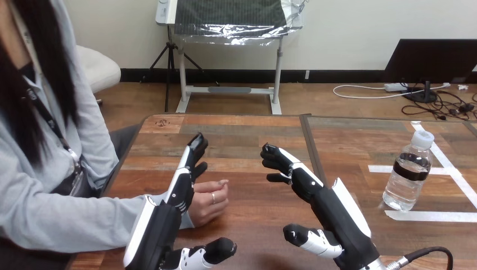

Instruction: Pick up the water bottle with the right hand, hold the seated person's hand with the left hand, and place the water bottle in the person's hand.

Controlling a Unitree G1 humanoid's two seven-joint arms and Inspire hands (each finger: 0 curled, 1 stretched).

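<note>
Left robot hand (181, 188) spread beside person's hand (208, 202), right robot hand (332, 214) spread, clear plastic water bottle (408, 177) upright

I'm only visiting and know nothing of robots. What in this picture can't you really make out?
1. Head view: the person's wrist, and whether the left hand touches the person's hand. The left hand lies in front and covers that side.
2. Head view: the print on the water bottle label and how full it is. Both are too small to tell.
3. Head view: the near edge of the table, cut off by the bottom edge.
</note>
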